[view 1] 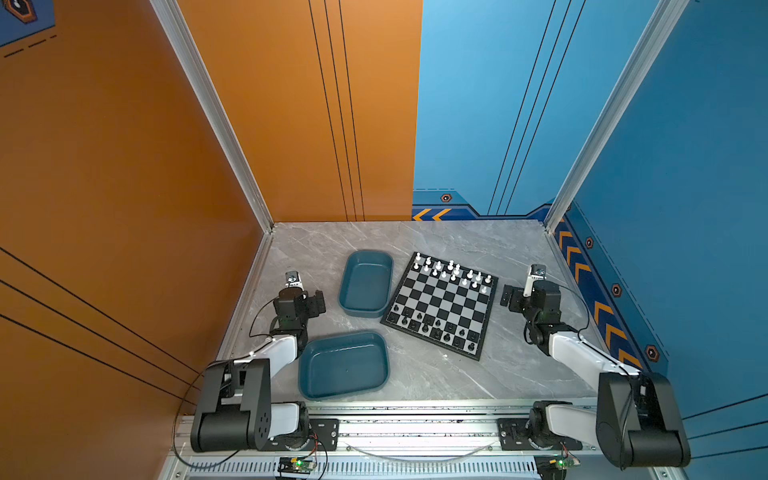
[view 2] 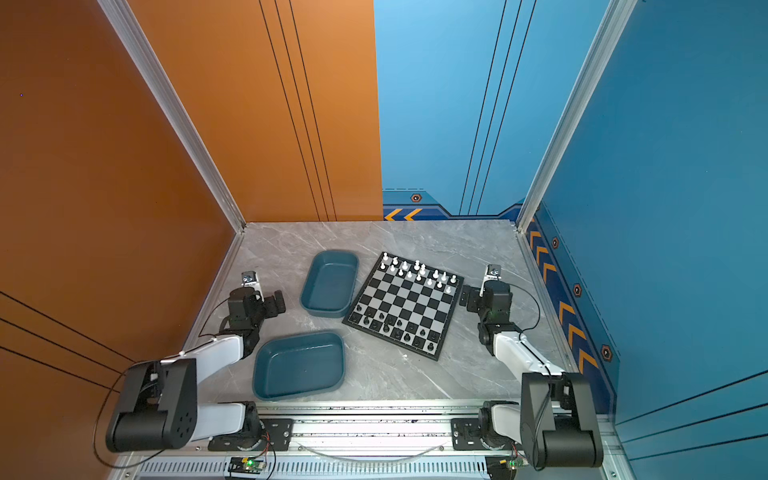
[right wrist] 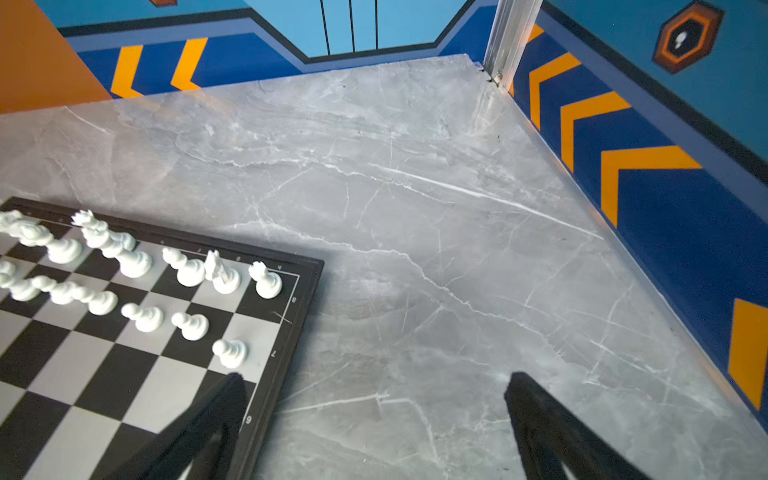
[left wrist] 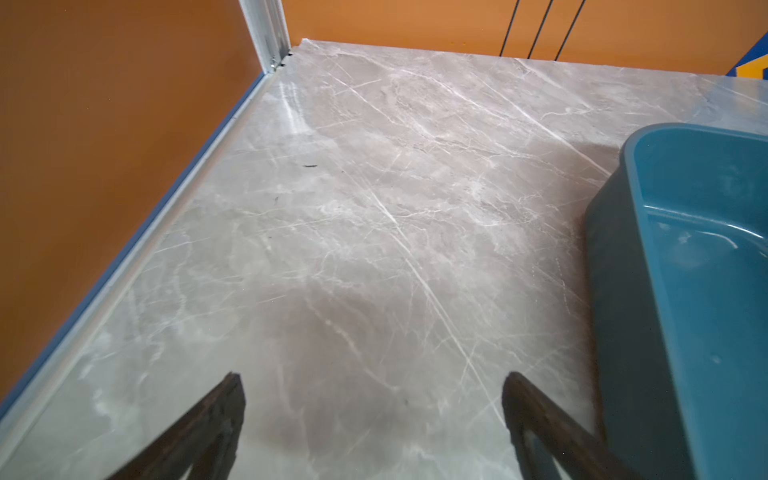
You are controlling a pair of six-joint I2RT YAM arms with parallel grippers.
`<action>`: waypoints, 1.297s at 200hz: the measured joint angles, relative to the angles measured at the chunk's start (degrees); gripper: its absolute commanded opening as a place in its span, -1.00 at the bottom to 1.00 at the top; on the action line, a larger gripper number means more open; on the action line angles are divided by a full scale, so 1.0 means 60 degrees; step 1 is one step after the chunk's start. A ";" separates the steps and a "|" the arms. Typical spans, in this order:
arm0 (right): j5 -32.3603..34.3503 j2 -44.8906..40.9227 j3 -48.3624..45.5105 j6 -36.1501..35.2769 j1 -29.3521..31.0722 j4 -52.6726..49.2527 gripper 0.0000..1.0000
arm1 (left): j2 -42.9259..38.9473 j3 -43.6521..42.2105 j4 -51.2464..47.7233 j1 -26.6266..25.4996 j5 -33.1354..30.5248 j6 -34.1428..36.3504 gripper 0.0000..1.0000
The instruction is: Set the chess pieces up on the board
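Standing wide and empty, left tool (left wrist: 374, 378) and right tool (right wrist: 376, 378) show only fingertips (left wrist: 232, 395); the board (right wrist: 104, 361) is cropped.

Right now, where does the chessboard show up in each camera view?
In a top view: the board lies tilted, just right of centre.
In a top view: the board lies tilted, about centre.
Left wrist: absent; only a teal tray.
Right wrist: its corner beside the open right gripper.
Shared landmark: the white pieces along its far edge.

Orange-blue walls (view 1: 291, 104), seemingly marble tabletop (view 1: 332, 237)
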 measured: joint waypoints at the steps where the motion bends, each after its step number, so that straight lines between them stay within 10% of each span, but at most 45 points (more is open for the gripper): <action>1: 0.0000 0.0018 -0.0022 0.0000 0.0000 0.0036 1.00 | 0.0036 -0.0004 0.0044 0.0000 0.0011 0.0000 0.95; 88: 0.0109 0.2324 -0.0765 -0.0106 0.0197 0.4091 1.00 | 0.1778 -0.0488 0.3289 -0.0448 0.0423 0.0430 0.95; 259: 0.0299 0.2415 -0.0772 -0.0273 0.0353 0.4433 1.00 | 0.1781 -0.0488 0.3690 -0.0951 -0.0729 0.0721 0.95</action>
